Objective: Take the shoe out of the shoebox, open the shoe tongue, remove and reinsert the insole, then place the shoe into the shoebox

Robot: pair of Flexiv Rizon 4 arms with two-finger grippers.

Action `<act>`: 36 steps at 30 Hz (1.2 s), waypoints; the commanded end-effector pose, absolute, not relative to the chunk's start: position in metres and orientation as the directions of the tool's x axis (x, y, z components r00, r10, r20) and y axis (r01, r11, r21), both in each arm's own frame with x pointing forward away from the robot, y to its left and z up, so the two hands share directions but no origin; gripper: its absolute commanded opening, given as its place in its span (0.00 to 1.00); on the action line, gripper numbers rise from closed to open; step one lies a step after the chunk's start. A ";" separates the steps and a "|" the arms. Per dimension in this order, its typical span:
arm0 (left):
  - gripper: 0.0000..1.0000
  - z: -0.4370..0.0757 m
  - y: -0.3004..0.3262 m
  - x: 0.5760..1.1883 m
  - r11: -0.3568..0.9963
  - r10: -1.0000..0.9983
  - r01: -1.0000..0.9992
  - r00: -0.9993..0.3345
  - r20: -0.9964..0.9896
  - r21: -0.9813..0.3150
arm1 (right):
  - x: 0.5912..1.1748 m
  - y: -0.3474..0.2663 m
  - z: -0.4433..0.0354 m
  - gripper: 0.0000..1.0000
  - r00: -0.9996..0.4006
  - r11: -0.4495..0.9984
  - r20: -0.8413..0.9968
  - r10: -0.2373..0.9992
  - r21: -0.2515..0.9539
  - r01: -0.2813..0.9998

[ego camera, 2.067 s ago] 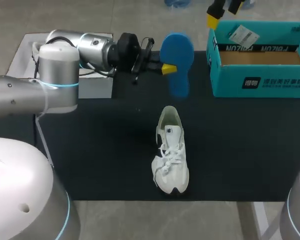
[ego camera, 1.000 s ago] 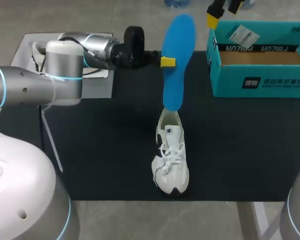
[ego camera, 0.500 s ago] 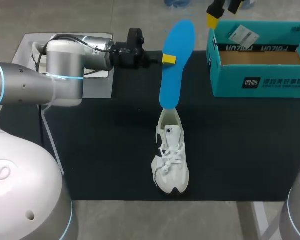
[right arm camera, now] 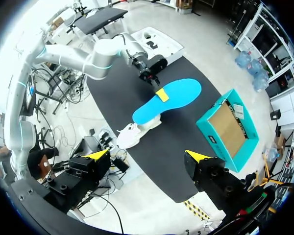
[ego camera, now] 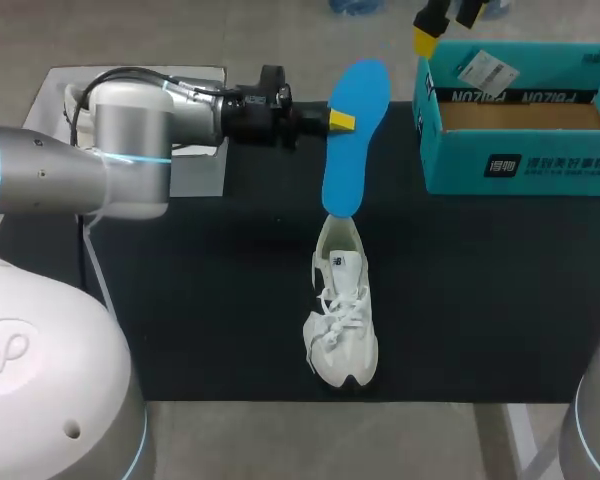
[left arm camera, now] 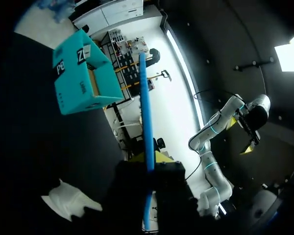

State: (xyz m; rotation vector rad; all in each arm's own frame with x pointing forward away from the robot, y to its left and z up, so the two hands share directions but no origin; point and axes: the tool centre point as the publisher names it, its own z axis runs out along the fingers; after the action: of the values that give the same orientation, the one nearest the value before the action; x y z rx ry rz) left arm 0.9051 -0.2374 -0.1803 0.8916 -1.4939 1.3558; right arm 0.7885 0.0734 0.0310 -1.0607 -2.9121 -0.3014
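Blue insole (ego camera: 355,140) pinched mid-length by left fingers (ego camera: 341,120), lower end at heel opening of white shoe (ego camera: 342,315) at 6 o'clock, shoebox (ego camera: 520,165) at 2 o'clock, right fingers (right arm camera: 99,154) spread and empty; risk of buckling or slipping outside the collar if pushed down off-line.

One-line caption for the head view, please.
Left pincer holds the blue insole, its lower end over the white shoe opening, with the open teal shoebox off to the right.

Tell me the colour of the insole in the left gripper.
The insole is bright blue; the head view shows it best.
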 end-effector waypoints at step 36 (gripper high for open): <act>0.00 -0.179 -0.233 0.899 0.105 0.063 -0.934 -0.336 0.940 -0.341 | 0.778 0.101 0.034 1.00 -0.671 0.651 0.044 0.740 0.201 0.732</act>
State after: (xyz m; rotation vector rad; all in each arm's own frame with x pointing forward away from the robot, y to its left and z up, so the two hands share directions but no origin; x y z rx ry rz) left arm 0.8991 -0.2331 -0.1789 0.9050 -1.4744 1.3890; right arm 0.7777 0.1004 0.0343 -1.2891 -2.8933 -0.3240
